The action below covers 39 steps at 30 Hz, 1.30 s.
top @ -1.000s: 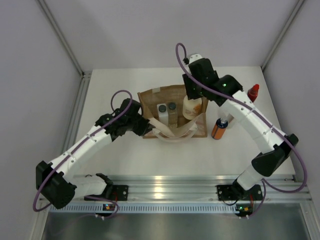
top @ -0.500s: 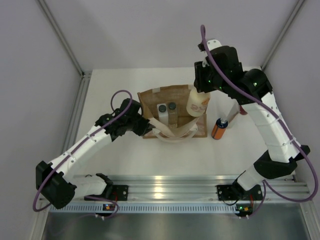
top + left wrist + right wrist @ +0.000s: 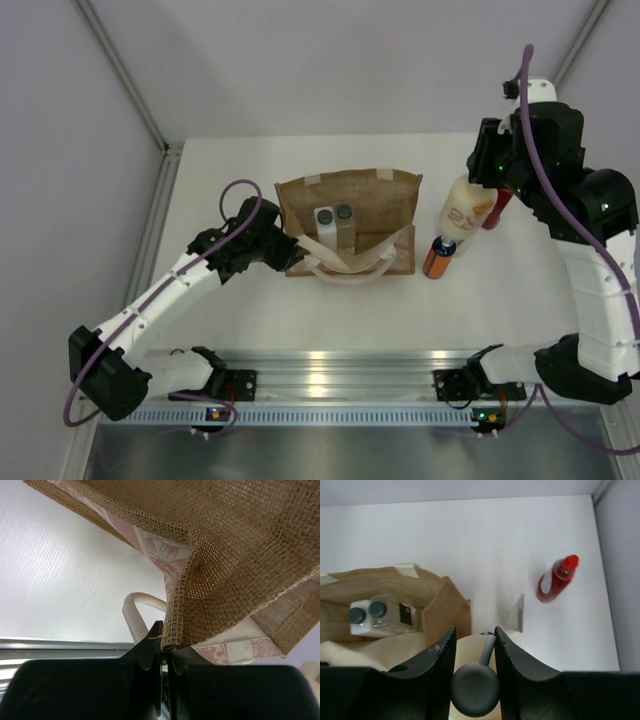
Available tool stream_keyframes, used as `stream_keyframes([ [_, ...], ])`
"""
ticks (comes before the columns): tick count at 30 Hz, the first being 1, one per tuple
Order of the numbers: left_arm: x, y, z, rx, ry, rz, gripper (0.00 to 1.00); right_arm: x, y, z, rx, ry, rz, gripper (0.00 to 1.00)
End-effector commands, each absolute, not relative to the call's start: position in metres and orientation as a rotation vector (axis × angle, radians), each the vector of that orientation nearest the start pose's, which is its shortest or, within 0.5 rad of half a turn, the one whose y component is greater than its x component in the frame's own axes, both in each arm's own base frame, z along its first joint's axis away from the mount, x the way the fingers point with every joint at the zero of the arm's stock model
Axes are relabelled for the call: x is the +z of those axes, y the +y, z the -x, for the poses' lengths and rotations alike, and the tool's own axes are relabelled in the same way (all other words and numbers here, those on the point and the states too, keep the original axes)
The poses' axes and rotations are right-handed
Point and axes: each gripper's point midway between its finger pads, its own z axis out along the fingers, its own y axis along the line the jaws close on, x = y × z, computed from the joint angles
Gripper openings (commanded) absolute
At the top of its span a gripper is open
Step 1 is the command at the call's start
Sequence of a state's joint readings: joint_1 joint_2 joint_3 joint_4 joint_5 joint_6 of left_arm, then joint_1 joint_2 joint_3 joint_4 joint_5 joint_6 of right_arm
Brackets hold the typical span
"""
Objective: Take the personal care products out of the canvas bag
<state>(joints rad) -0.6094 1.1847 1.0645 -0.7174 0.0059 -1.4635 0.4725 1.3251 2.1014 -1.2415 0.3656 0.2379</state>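
Note:
The tan canvas bag (image 3: 375, 195) stands open at mid-table. Inside it are a white squarish bottle (image 3: 324, 222) and a clear bottle with a grey cap (image 3: 345, 220). My left gripper (image 3: 290, 252) is shut on the bag's left rim corner (image 3: 176, 630). My right gripper (image 3: 482, 178) is shut on the pump top of the cream bottle (image 3: 460, 208), held in the air right of the bag. The orange bottle (image 3: 438, 256) stands just below it. The red bottle (image 3: 556, 579) stands further right, mostly hidden in the top view. The wrist view shows the bag (image 3: 445, 610) and cream bottle (image 3: 475, 687).
A cream looped handle (image 3: 345, 268) hangs over the bag's front; it also shows in the left wrist view (image 3: 137, 612). Grey walls close in the white table (image 3: 230, 170) on the left, back and right. A metal rail (image 3: 330, 365) runs along the near edge.
My right gripper has lifted the cream bottle out of the bag and carried it up and to the right, over the table by the orange bottle. The left arm has not moved.

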Motion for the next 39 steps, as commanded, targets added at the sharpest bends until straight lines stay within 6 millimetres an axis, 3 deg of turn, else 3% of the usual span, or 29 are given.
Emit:
stream_keyframes([
  [1,0.212,-0.225,-0.259,-0.91,2.339,1.08,0.0,0.451,0.046,-0.289,0.009,1.907,-0.105,0.0],
  [3,0.213,-0.227,-0.259,-0.916,2.343,1.076,0.0,0.459,0.021,-0.291,-0.031,1.832,-0.179,0.0],
  [4,0.214,-0.227,-0.259,-0.92,2.342,1.073,0.0,0.446,0.013,-0.295,-0.05,1.85,-0.199,0.0],
  [6,0.216,-0.227,-0.259,-0.925,2.343,1.063,0.0,0.444,-0.013,-0.298,-0.083,1.826,-0.28,0.0],
  [11,0.216,-0.227,-0.258,-0.927,2.341,1.064,0.0,0.425,-0.036,-0.32,-0.114,1.804,-0.355,0.0],
  [15,0.217,-0.23,-0.252,-0.963,2.364,1.057,0.0,0.413,-0.075,-0.334,-0.2,1.717,-0.466,0.0],
  [16,0.217,-0.23,-0.251,-0.964,2.365,1.056,0.0,0.393,-0.08,-0.338,-0.214,1.741,-0.477,0.0],
  [17,0.219,-0.23,-0.251,-0.971,2.362,1.052,0.0,0.403,-0.085,-0.342,-0.21,1.665,-0.483,0.0],
  [18,0.221,-0.229,-0.25,-0.974,2.36,1.044,0.0,0.398,-0.095,-0.343,-0.227,1.644,-0.505,0.0],
  [19,0.22,-0.229,-0.249,-0.971,2.357,1.045,0.0,0.375,-0.097,-0.348,-0.222,1.671,-0.502,0.0],
  [21,0.223,-0.228,-0.249,-0.981,2.349,1.039,0.0,0.372,-0.111,-0.353,-0.225,1.621,-0.525,0.0],
  [22,0.224,-0.228,-0.248,-0.982,2.348,1.036,0.0,0.357,-0.111,-0.357,-0.203,1.646,-0.514,0.0],
  [24,0.226,-0.228,-0.247,-0.989,2.345,1.027,0.0,0.354,-0.116,-0.364,-0.214,1.614,-0.492,0.0],
  [25,0.227,-0.227,-0.247,-0.989,2.345,1.025,0.0,0.335,-0.117,-0.366,-0.226,1.636,-0.481,0.0],
  [27,0.226,-0.227,-0.247,-0.987,2.344,1.019,0.0,0.331,-0.12,-0.37,-0.237,1.597,-0.46,0.0],
  [29,0.227,-0.227,-0.247,-0.991,2.345,1.016,0.0,0.31,-0.12,-0.374,-0.232,1.648,-0.452,0.0],
  [34,0.226,-0.23,-0.247,-0.991,2.362,1.0,0.0,0.27,-0.124,-0.377,-0.239,1.701,-0.468,0.0],
  [36,0.225,-0.231,-0.247,-0.993,2.37,0.996,0.0,0.263,-0.121,-0.376,-0.227,1.698,-0.46,0.0],
  [37,0.226,-0.232,-0.247,-0.996,2.369,0.992,0.0,0.247,-0.117,-0.373,-0.216,1.72,-0.453,0.0],
  [39,0.227,-0.232,-0.248,-0.996,2.371,0.986,0.0,0.241,-0.117,-0.372,-0.213,1.704,-0.453,0.0],
])
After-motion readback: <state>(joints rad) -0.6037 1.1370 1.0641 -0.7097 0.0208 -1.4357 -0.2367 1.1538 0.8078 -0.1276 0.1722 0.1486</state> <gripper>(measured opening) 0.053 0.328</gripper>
